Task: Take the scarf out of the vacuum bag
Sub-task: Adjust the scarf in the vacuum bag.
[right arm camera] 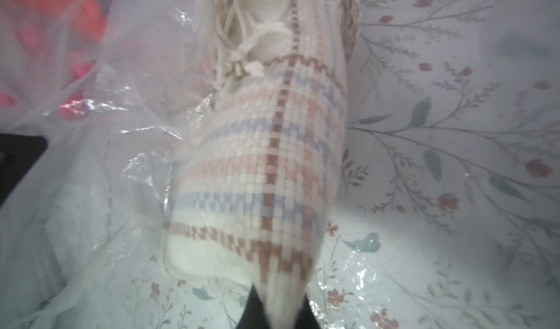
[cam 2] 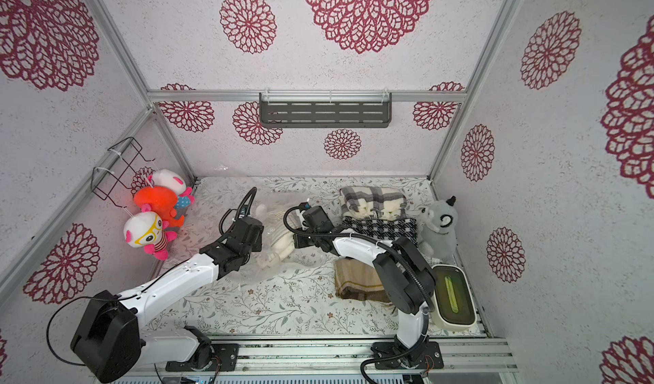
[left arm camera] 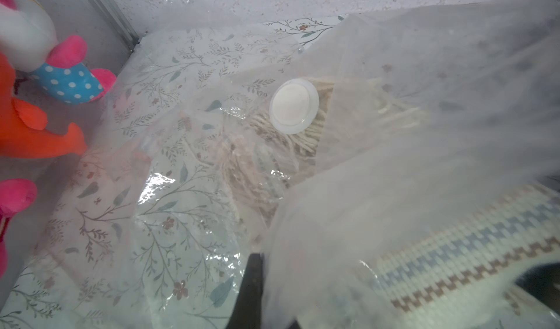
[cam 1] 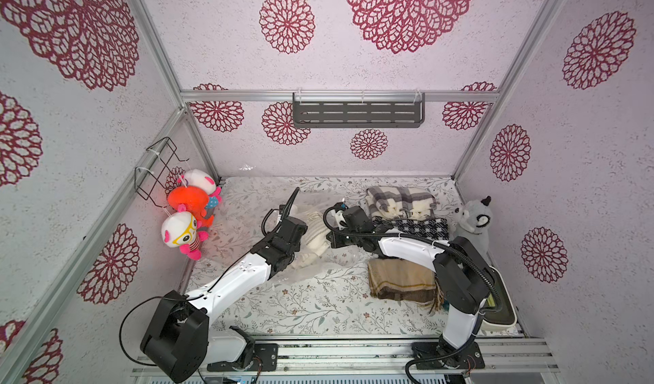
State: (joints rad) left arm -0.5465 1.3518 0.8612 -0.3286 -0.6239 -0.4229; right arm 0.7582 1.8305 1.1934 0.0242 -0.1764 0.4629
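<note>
Where crinkly clear vacuum bag [left arm camera: 181, 197] bunches, woven plaid scarf [right arm camera: 272, 160] tapers.

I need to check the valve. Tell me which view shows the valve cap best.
The left wrist view: the valve cap sits near centre, large, sharp and unobstructed, on the bag. In the top views it is too small to make out; the right wrist view lacks it.

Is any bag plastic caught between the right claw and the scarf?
None visible: in the right wrist view the scarf runs straight into the shut right claw. The vacuum bag bunches alongside it, not across the grip.
</note>
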